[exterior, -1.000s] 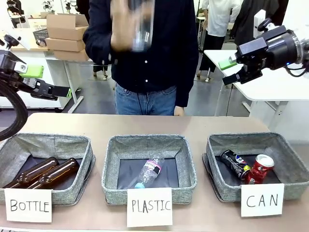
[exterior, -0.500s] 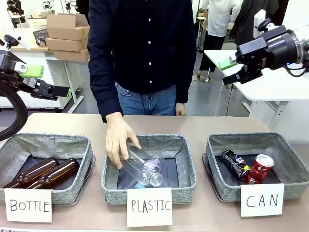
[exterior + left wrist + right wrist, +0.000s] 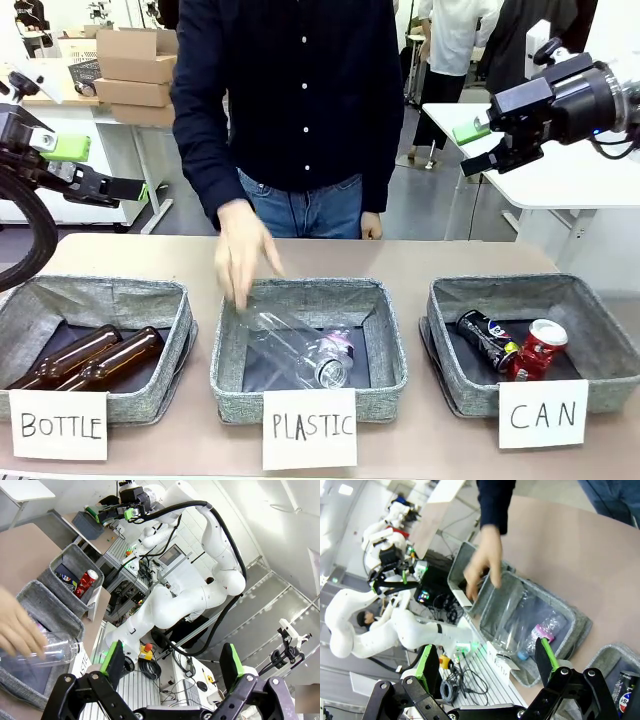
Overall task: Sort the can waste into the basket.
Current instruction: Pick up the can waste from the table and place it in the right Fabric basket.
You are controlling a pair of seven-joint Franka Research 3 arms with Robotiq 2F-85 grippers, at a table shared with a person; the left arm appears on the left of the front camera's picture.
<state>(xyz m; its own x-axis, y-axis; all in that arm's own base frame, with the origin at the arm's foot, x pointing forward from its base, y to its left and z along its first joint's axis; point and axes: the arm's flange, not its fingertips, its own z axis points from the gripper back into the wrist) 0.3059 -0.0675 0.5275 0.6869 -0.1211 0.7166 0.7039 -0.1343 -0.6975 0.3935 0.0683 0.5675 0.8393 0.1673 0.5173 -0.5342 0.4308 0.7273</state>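
Two cans lie inside the grey basket (image 3: 602,335) carded "CAN" at the table's right: a red can (image 3: 539,348) and a black-and-blue can (image 3: 484,337) beside it. My left gripper (image 3: 115,168) hangs open high at the left, above the "BOTTLE" basket, holding nothing. High at the right, behind the can basket, my right gripper (image 3: 468,150) is open and also holds nothing. In the left wrist view the far-off red can (image 3: 86,580) lies in its basket (image 3: 75,562) at the upper left, away from my open gripper. The right wrist view has my open gripper (image 3: 485,662) and the black-and-blue can (image 3: 626,696) at the bottom right corner.
A person stands across the table; a hand (image 3: 240,262) hovers over the back left rim of the middle "PLASTIC" basket (image 3: 392,340), where clear bottles (image 3: 295,352) lie. The left "BOTTLE" basket (image 3: 170,300) holds two brown glass bottles (image 3: 95,358).
The person brought a clear bottle down into the PLASTIC basket, let it go and lifted the hand off it. Both grippers stayed still and open.
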